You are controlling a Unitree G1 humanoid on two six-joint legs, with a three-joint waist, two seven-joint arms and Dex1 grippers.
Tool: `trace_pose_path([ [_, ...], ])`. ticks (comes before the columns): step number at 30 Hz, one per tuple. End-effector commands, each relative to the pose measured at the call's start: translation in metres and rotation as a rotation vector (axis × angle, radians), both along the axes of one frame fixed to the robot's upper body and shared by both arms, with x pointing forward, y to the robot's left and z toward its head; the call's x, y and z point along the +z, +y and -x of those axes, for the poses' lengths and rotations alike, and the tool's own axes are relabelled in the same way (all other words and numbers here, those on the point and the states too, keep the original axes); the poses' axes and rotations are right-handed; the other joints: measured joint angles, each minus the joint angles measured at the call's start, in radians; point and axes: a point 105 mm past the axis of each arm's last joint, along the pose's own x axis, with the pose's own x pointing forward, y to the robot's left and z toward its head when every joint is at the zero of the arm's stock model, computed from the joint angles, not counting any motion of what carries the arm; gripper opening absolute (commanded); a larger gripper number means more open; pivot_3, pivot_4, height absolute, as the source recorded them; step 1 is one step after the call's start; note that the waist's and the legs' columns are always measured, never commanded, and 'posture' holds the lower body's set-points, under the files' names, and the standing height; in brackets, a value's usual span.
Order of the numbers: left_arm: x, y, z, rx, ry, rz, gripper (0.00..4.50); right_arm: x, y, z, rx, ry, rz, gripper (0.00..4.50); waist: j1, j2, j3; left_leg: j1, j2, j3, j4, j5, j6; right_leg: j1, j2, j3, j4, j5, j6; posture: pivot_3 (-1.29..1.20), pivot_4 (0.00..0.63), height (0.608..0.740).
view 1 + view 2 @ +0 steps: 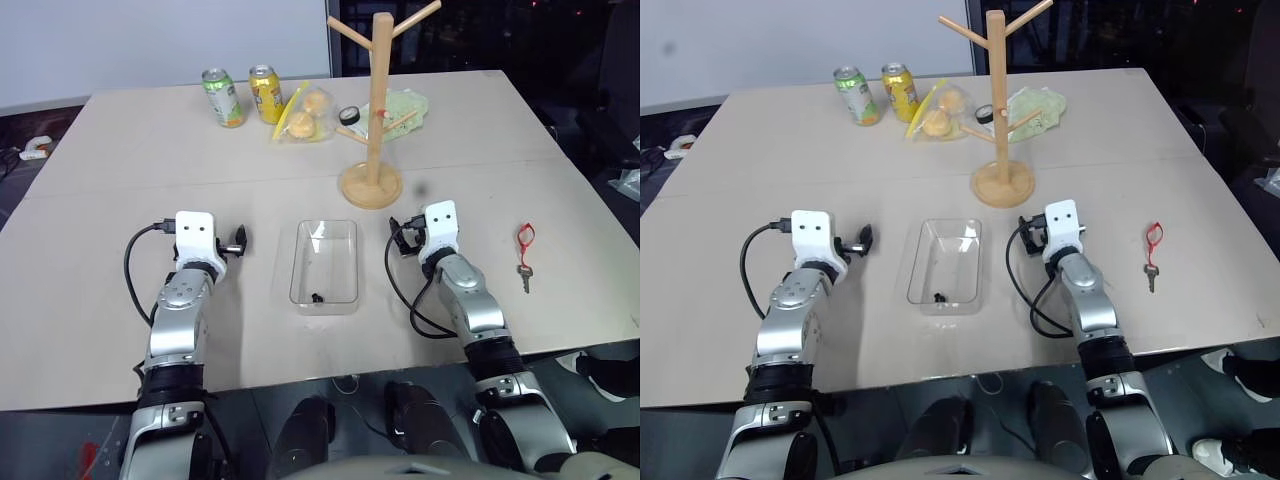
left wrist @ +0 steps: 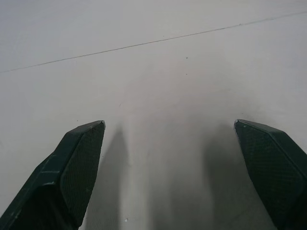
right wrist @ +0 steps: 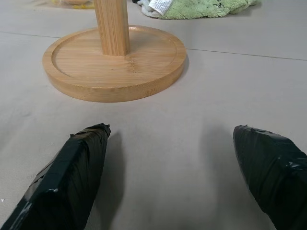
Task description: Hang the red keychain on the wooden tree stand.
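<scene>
Nearest you, both grippers rest low over the table [image 1: 120, 160], empty. The left gripper [image 2: 172, 158] has its fingers spread wide over bare tabletop; the right gripper [image 3: 177, 163] is spread just as wide, facing the wooden tree stand [image 1: 372, 150]. Between the arms sits a clear tray [image 1: 326, 268]. The red keychain [image 1: 525, 250] lies flat to the right of the right arm (key end nearest you). Farther back stand two soda cans [image 1: 244, 96], labels unreadable, beside bagged buns [image 1: 303, 115] and a green cloth [image 1: 408, 108].
</scene>
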Motion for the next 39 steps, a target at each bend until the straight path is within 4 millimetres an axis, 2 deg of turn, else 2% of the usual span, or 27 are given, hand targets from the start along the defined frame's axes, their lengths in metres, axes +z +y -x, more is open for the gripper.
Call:
trace_pose_path([
  [1, 0.014, 0.001, -0.007, -0.071, 0.012, -0.02, 4.5, 0.011, -0.009, 0.003, -0.001, -0.036, 0.023, 4.43, 0.0, 0.0, 0.0, 0.0, 0.0, 0.0, 0.0, 0.0, 0.0, 0.0, 0.0, 0.0, 0.0, 0.0, 0.0, 0.0, 0.15, 0.74],
  [4, 0.051, -0.026, -0.02, -0.326, 0.018, -0.025, 4.5, 0.036, -0.028, 0.01, 0.095, -0.11, 0.099, 4.43, 0.009, -0.002, 0.004, -0.004, 0.0, -0.003, 0.001, 0.0, 0.0, -0.001, 0.001, -0.003, 0.0, 0.0, 0.0, 0.0, 0.15, 0.74],
  [9, 0.088, -0.051, -0.024, -0.569, 0.029, -0.105, 4.5, 0.058, -0.041, 0.028, 0.253, -0.112, 0.124, 4.43, -0.003, -0.002, 0.004, -0.003, -0.002, -0.001, 0.001, 0.0, 0.0, 0.0, -0.001, -0.001, -0.002, 0.0, 0.0, 0.0, 0.15, 0.74],
  [13, 0.117, -0.073, -0.017, -0.802, 0.039, -0.151, 4.5, 0.079, -0.036, 0.054, 0.46, -0.101, 0.11, 4.43, -0.008, -0.002, 0.005, -0.004, 0.0, 0.0, -0.003, 0.0, 0.0, -0.004, 0.001, 0.0, -0.001, 0.0, 0.0, 0.0, 0.15, 0.74],
  [18, 0.136, -0.099, -0.008, -1.056, 0.102, -0.172, 4.5, 0.087, -0.018, 0.098, 0.746, 0.006, 0.098, 4.43, -0.004, -0.002, 0.005, -0.008, 0.0, 0.0, -0.003, 0.0, 0.0, -0.007, 0.001, 0.0, -0.001, -0.001, 0.0, 0.0, 0.15, 0.74],
  [21, 0.139, -0.114, -0.002, -1.192, 0.149, -0.208, 4.5, 0.095, -0.01, 0.116, 0.847, 0.049, 0.07, 4.43, -0.001, -0.003, 0.005, -0.009, -0.001, 0.0, 0.0, 0.0, 0.0, -0.007, 0.001, 0.0, -0.002, -0.001, 0.0, 0.0, 0.15, 0.74],
  [24, 0.134, -0.123, -0.006, -1.256, 0.183, -0.261, 4.5, 0.096, -0.009, 0.125, 0.88, 0.061, 0.099, 4.43, 0.001, -0.003, 0.006, -0.01, -0.001, 0.0, 0.001, 0.0, 0.0, -0.007, 0.001, -0.001, -0.001, -0.001, 0.0, 0.0, 0.15, 0.74],
  [27, 0.122, -0.131, -0.011, -1.319, 0.233, -0.329, 4.5, 0.094, -0.011, 0.126, 0.86, 0.056, 0.144, 4.43, 0.003, -0.003, 0.006, -0.01, -0.001, 0.0, 0.002, 0.0, 0.0, -0.007, 0.001, -0.001, -0.001, -0.001, 0.0, 0.0, 0.15, 0.74],
  [31, 0.105, -0.139, -0.015, -1.397, 0.298, -0.406, 4.5, 0.102, -0.009, 0.124, 0.813, 0.002, 0.141, 4.43, 0.001, -0.004, 0.006, -0.011, -0.001, 0.0, 0.002, 0.0, 0.0, -0.008, 0.001, -0.001, -0.001, -0.001, 0.0, 0.0, 0.15, 0.74],
  [35, 0.092, -0.145, -0.019, -1.45, 0.337, -0.446, 4.5, 0.116, -0.006, 0.123, 0.771, -0.094, 0.164, 4.43, 0.002, -0.004, 0.006, -0.02, -0.001, 0.0, 0.003, 0.0, 0.0, -0.016, 0.001, -0.001, 0.001, 0.0, 0.0, 0.0, 0.15, 0.74],
  [39, 0.083, -0.147, -0.018, -1.498, 0.37, -0.481, 4.5, 0.132, 0.0, 0.128, 0.775, -0.155, 0.132, 4.43, 0.003, -0.004, 0.006, -0.02, -0.001, 0.0, 0.003, 0.0, 0.001, -0.016, 0.001, -0.001, 0.0, 0.0, -0.001, 0.0, 0.15, 0.74],
])
